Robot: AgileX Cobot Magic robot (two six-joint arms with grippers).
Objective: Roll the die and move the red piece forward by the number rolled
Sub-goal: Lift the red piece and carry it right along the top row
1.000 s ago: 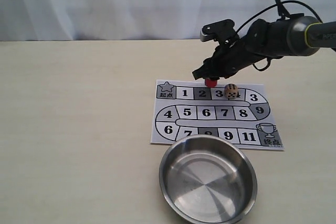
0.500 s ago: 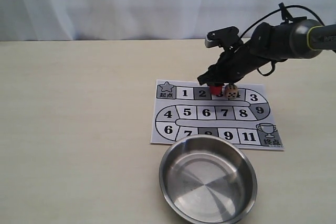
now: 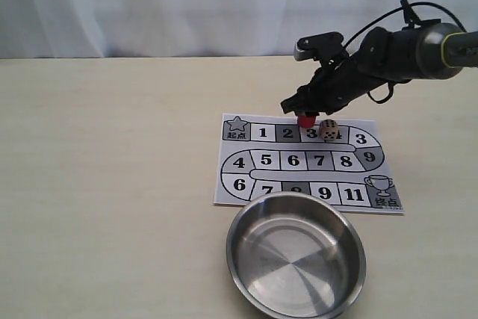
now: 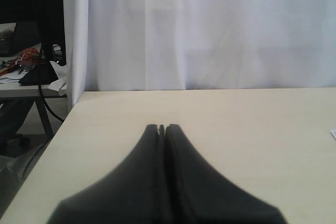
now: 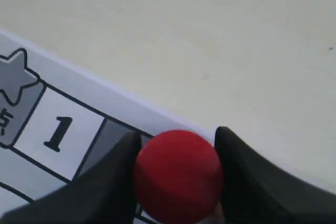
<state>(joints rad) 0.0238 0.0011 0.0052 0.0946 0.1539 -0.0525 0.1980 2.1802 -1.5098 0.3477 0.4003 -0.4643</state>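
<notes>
Gripping claw: the right gripper (image 3: 301,114) is closed narrowly on the red piece (image 3: 303,119). In the right wrist view one dark finger (image 5: 119,174) presses against each side of the piece.
Red piece: held upright over the top row of the board (image 3: 293,160), near the far edge, about where squares 2 and 3 meet. I cannot tell whether its base touches the paper.
Die: the die (image 3: 328,131) lies on the board's top row just beside the red piece, on the side away from square 1. It covers the square after the first 3, and black pips show on the faces that can be seen.
Right arm: it reaches in from the right edge of the exterior view and slopes down towards the board.
Left claw: the left gripper (image 4: 161,128) shows only in its own wrist view. Its fingers are pressed together with nothing between them, above bare table.
Board: a printed track that runs from a star square through numbered squares to a trophy square, lying flat on the table (image 3: 112,147).
Bowl: a steel bowl (image 3: 296,259) stands at the near edge of the board, and its rim overlaps the bottom row.
Backdrop: a white curtain (image 3: 187,5) hangs behind the table.
</notes>
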